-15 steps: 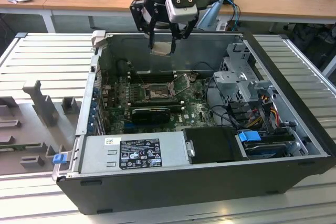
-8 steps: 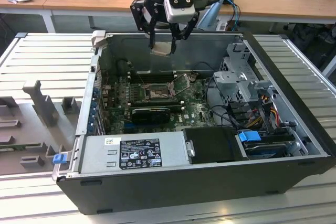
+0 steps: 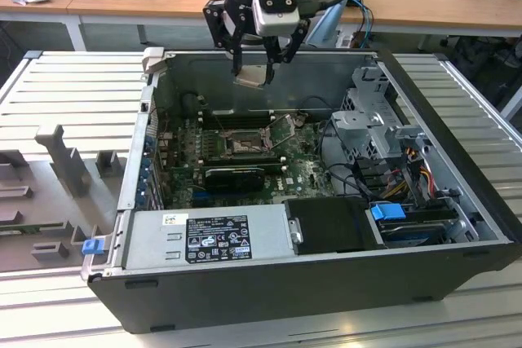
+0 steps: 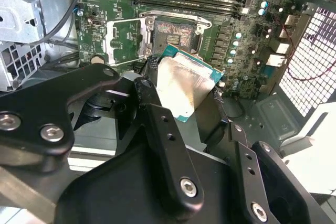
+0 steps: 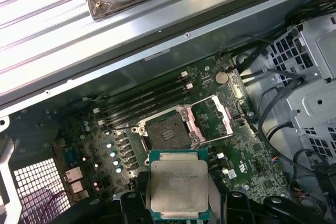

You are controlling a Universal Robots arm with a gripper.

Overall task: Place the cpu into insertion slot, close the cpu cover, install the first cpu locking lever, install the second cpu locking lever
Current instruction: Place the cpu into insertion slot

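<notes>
The cpu (image 5: 177,188) hangs in the air, its pale metal face showing in both wrist views, clamped by two opposite edges between the black fingers (image 4: 156,121). The gripper (image 3: 250,73) is closed only as far as the chip's width allows and has nothing else in its hold. In the exterior view the chip is slightly tilted and sits in front of the far inner wall of the open computer case (image 3: 326,287), clear of the board.

Below it, the insertion slot (image 5: 165,132) lies open near the far edge of the green motherboard (image 3: 303,175), its dark pin field bare. The cpu cover (image 5: 212,119) is swung back on its hinge and stands beside the slot, on the drive cage's (image 3: 369,120) side. A row of long memory slots (image 5: 140,104) runs just beyond the socket, towards the case's far wall.

The arm comes down from above the far rim, wrist turned so that the fingers point down into the case. The power supply (image 3: 214,238) lies along the case's near wall. The case rests on a ribbed metal table (image 3: 73,87).
</notes>
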